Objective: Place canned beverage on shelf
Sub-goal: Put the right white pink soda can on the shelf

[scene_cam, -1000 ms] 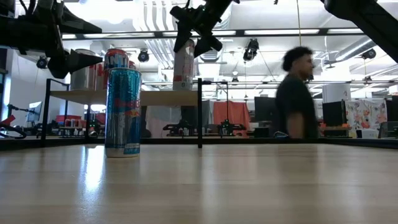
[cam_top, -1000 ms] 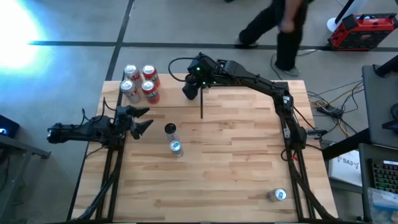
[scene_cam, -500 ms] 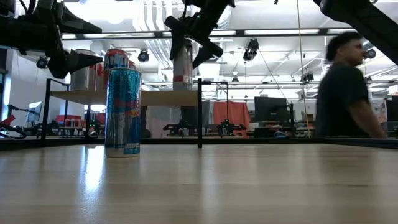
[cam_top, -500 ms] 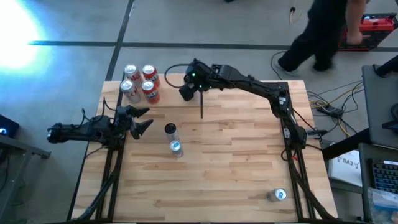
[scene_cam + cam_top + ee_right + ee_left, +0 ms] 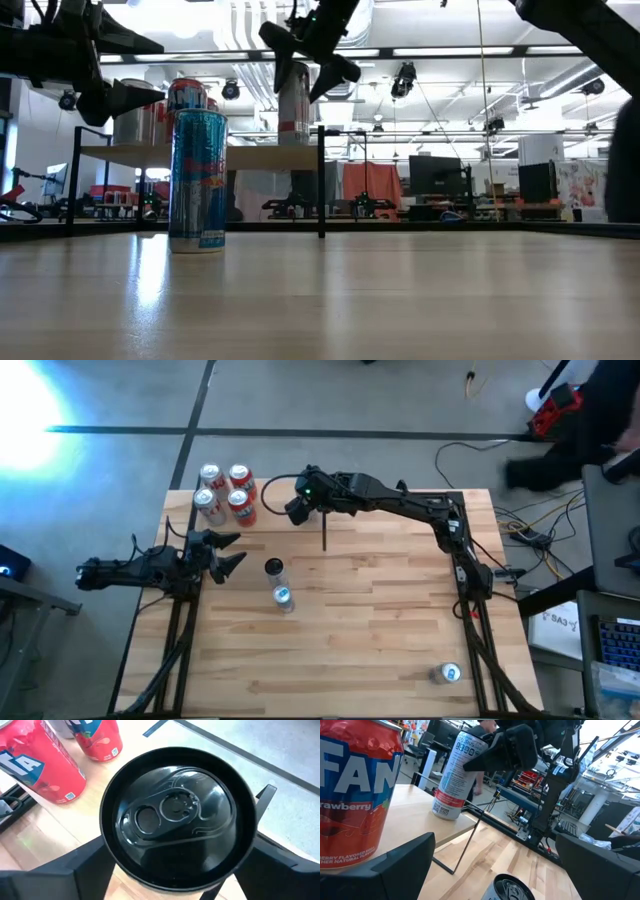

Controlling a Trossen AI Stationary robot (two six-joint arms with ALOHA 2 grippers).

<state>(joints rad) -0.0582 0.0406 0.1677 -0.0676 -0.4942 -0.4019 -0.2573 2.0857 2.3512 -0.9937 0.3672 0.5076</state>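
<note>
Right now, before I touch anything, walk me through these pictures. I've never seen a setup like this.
This is a robot with two dark arms at a wooden table. Each arm ends in a two-finger gripper.

There are four cameras. One looks straight down, one sits at table height, and one rides on each wrist.

The raised pale board at the table's far left corner is the shelf. A cluster of red-and-white cans stands on it.

The right gripper is over a tall can that stands upright on the shelf. Its jaws are spread wider than the can, so it looks unclamped.

The left gripper waits open at the table's left edge and holds nothing.

On the table itself, two slim cans stand near the middle. Another can sits near the front right corner.
</note>
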